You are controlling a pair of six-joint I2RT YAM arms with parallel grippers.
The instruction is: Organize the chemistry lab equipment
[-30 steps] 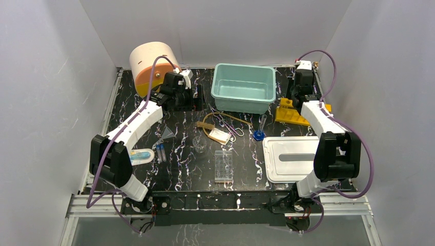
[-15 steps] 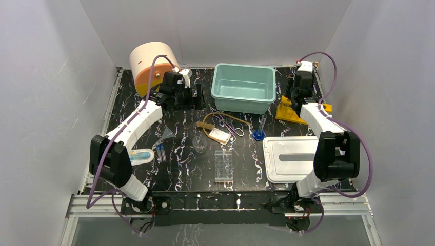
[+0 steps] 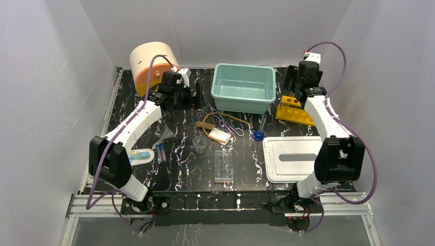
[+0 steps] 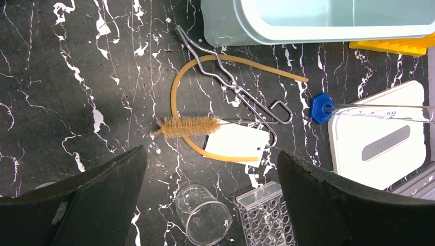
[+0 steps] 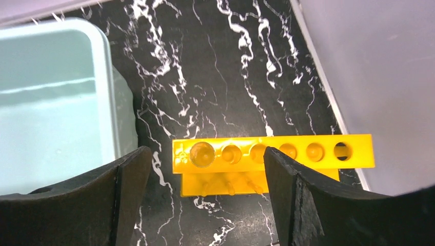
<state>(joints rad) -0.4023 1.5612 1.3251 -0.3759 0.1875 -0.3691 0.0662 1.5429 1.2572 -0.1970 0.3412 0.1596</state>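
Left wrist: blue-footed cylinder (image 4: 322, 108), markings illegible

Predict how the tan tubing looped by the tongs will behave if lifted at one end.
The tan tubing lies in a loose curve, so probably floppy and droops. It crosses the metal tongs and brush, so it may drag them.

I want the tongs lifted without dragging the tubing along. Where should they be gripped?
Probably grip the metal tongs at their crossing pivot, from straight above, jaws closing across the two wires. They lie flat, and there the wires run closest together, inside the loop of the tan tubing.
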